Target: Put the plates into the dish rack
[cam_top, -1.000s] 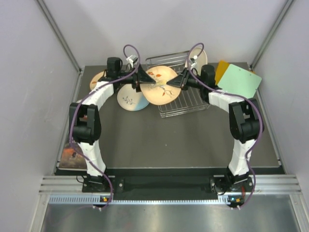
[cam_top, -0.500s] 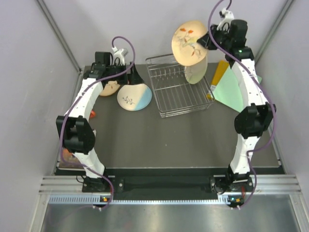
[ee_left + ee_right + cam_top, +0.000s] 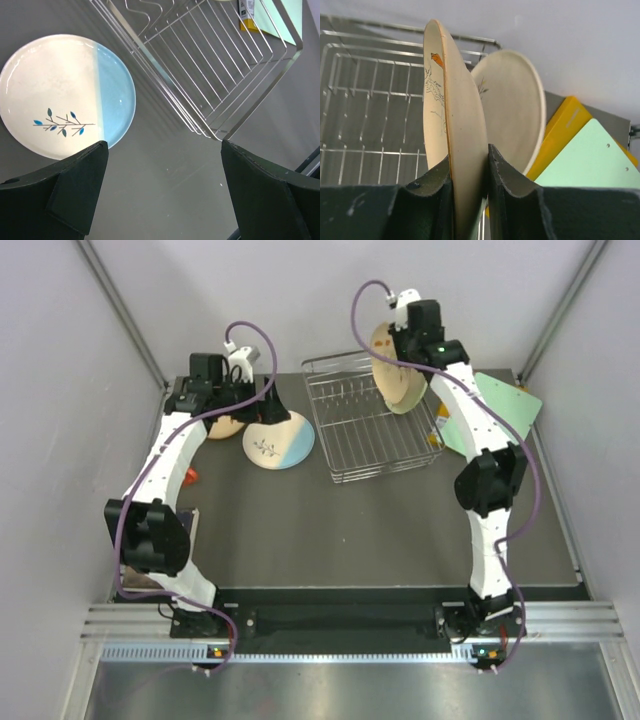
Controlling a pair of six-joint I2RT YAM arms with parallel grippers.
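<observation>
My right gripper point(image 3: 398, 352) is shut on a tan plate with a floral sprig point(image 3: 381, 343), held on edge over the back right of the silver wire dish rack point(image 3: 352, 445). In the right wrist view the plate point(image 3: 462, 125) stands upright between the fingers point(image 3: 430, 190). A cream plate point(image 3: 512, 112) stands just behind it, also seen from above point(image 3: 408, 393). My left gripper point(image 3: 270, 412) is open and empty above the white-and-light-blue plate point(image 3: 280, 442), which lies flat beside the rack point(image 3: 65, 95). Another tan plate point(image 3: 226, 425) lies partly hidden under the left arm.
A green board point(image 3: 508, 403) and an orange-yellow board point(image 3: 565, 127) lie right of the rack. A small red cup point(image 3: 190, 476) sits at the table's left edge. A dark flat object point(image 3: 145, 565) lies at the near left corner. The rack's corner point(image 3: 220, 132) is close to my left gripper.
My right arm has swung the tan plate up and back over the rack and turned it edge-on at the rack's back right. My left arm shifted slightly left.
</observation>
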